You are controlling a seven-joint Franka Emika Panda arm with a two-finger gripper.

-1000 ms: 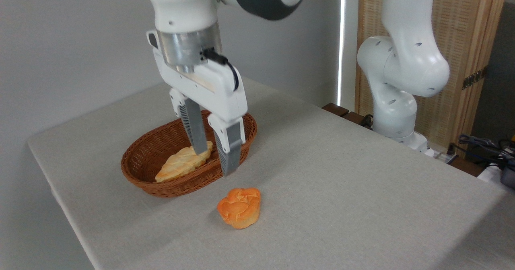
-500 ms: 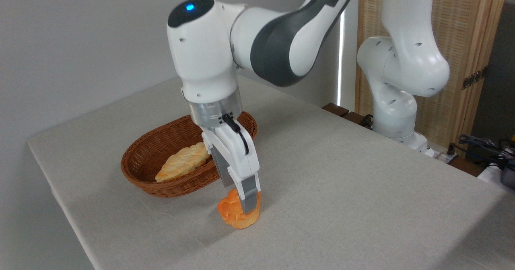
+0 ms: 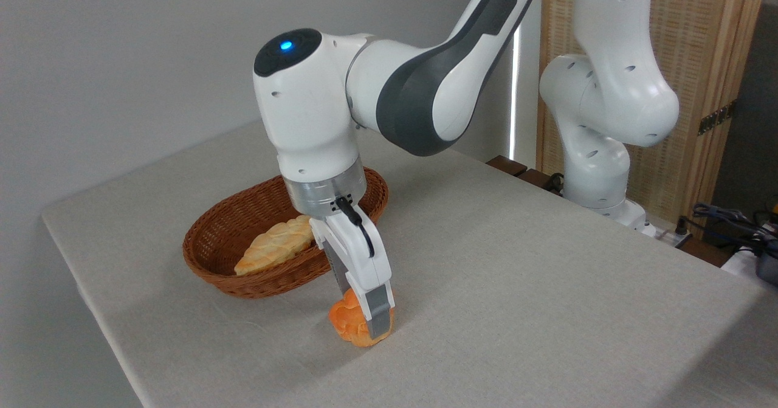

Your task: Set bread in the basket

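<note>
The gripper [image 3: 364, 320] has sunk lower, jaws now around the bread [image 3: 349, 323] on the table [image 3: 516, 286]; its lumpy sides could slip when lifted toward the basket [image 3: 209, 262].

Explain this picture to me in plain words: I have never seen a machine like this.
The white and grey jointed machine is a robot arm, filmed by one fixed camera looking down at a grey cloth-covered table. At the arm's end is a two-finger gripper, its claw. The fingers reach down on either side of a small bright-orange lumpy bun resting on the table; whether they already squeeze it is unclear. Behind it stands an oval brown woven wicker basket holding a pale-yellow leaf-shaped pastry. The bun is meant to go into that basket.
</note>
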